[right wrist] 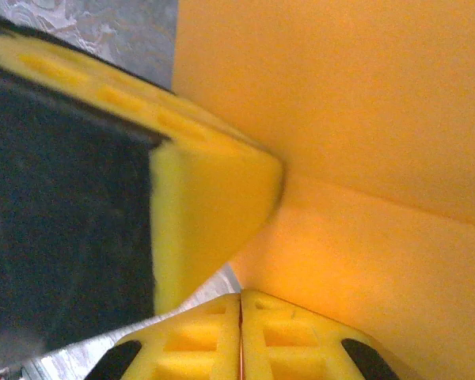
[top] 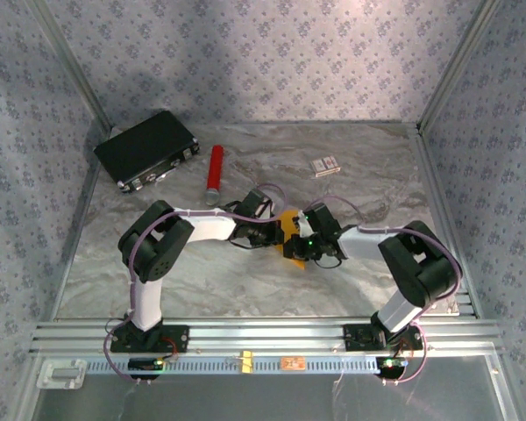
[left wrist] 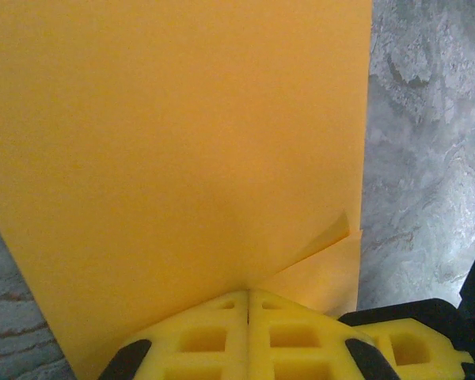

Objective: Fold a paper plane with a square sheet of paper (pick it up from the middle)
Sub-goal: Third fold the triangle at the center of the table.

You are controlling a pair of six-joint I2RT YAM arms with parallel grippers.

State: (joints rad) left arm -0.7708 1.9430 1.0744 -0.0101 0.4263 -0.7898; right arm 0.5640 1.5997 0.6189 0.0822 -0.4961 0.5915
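The right gripper (right wrist: 240, 305) is nearest, well on the near side of the red cylinder (top: 215, 175) and to its right. Its fingers are pressed together on a lower flap of the orange paper (top: 287, 224). The left gripper (left wrist: 248, 305) is just beyond it, toward the cylinder. Its fingers are clamped flat on the same paper, beside a diagonal fold line. The paper is held between the two grippers, near of the cylinder and to its right, over the marbled table (top: 368, 175). The cylinder lies on the table. A small white-and-red box (top: 325, 166) lies well right of the cylinder. A black case (top: 147, 149) lies left of the cylinder and slightly farther back.
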